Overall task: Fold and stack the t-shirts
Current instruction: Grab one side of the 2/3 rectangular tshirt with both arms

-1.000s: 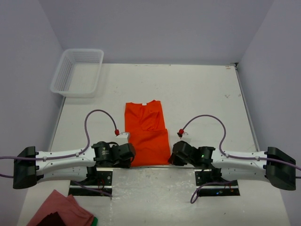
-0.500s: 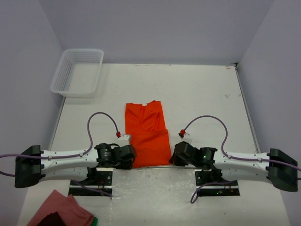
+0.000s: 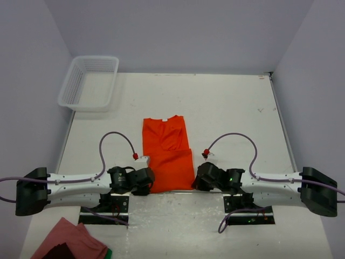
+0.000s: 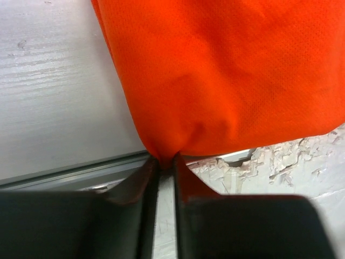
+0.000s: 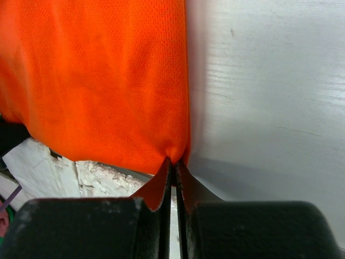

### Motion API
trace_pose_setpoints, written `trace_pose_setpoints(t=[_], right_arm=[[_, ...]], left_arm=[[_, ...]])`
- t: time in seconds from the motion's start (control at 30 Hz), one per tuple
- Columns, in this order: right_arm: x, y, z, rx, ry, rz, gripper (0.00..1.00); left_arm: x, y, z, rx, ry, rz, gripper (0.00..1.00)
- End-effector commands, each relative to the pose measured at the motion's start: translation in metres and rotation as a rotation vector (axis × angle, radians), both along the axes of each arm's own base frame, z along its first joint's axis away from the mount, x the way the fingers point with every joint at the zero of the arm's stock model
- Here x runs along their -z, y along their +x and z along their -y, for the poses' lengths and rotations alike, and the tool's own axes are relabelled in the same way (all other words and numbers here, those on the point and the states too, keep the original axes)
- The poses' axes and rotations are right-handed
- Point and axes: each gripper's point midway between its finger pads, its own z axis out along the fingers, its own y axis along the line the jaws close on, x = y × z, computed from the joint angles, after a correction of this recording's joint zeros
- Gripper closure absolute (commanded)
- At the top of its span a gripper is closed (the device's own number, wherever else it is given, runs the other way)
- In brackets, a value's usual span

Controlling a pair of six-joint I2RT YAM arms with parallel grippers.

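While my left gripper (image 4: 166, 162) and right gripper (image 5: 175, 164) are pinching the near corners of the shirt (image 3: 167, 148), lying on the surface (image 3: 232, 108) between them, I am planning an even, level lift.

left end effector (image 4: 164, 161) pinched, right end effector (image 5: 173, 163) pinched

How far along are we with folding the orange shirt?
Done: the bright orange-red thin-fabric t-shirt lies folded lengthwise into a narrow strip. In hand: the left gripper and right gripper each pinch a near corner. Left: the crosswise fold, then stacking.
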Motion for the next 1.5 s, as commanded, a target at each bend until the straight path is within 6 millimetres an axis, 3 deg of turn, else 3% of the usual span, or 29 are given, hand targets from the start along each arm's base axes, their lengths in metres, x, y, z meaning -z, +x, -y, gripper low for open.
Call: trace_pose_setpoints(t=[0.0,0.07,0.2,0.47,1.07,1.23,1.37,1.4,1.47], right_arm=[[0.003,-0.002,-0.001,-0.017,-0.013,-0.002,1.00],[0.002,-0.001,-0.001,-0.019,-0.016,-0.001,1.00],[-0.001,0.000,-0.004,-0.026,-0.027,0.010,1.00],[-0.009,0.008,0.001,-0.030,-0.101,0.055,1.00],[-0.037,0.010,-0.006,-0.091,-0.092,0.111,1.00],[-0.060,0.017,-0.012,-0.114,-0.110,0.156,1.00],[-0.101,0.031,-0.018,-0.120,-0.123,0.231,1.00],[-0.109,0.035,-0.019,-0.116,-0.130,0.249,1.00],[-0.131,0.044,-0.024,-0.128,-0.127,0.285,1.00]], left_arm=[[-0.001,0.007,0.001,-0.031,-0.025,0.044,0.90],[-0.003,0.007,0.001,-0.032,-0.029,0.043,1.00],[-0.010,0.009,0.001,-0.033,-0.032,0.055,1.00],[-0.043,0.020,0.001,-0.032,-0.038,0.119,1.00],[-0.045,-0.001,0.012,0.026,-0.115,0.085,1.00],[-0.062,-0.002,0.026,0.040,-0.158,0.118,1.00],[-0.087,0.012,0.033,0.023,-0.179,0.194,1.00],[-0.103,0.017,0.037,0.009,-0.201,0.220,1.00],[-0.117,0.030,0.029,-0.034,-0.171,0.285,1.00]])
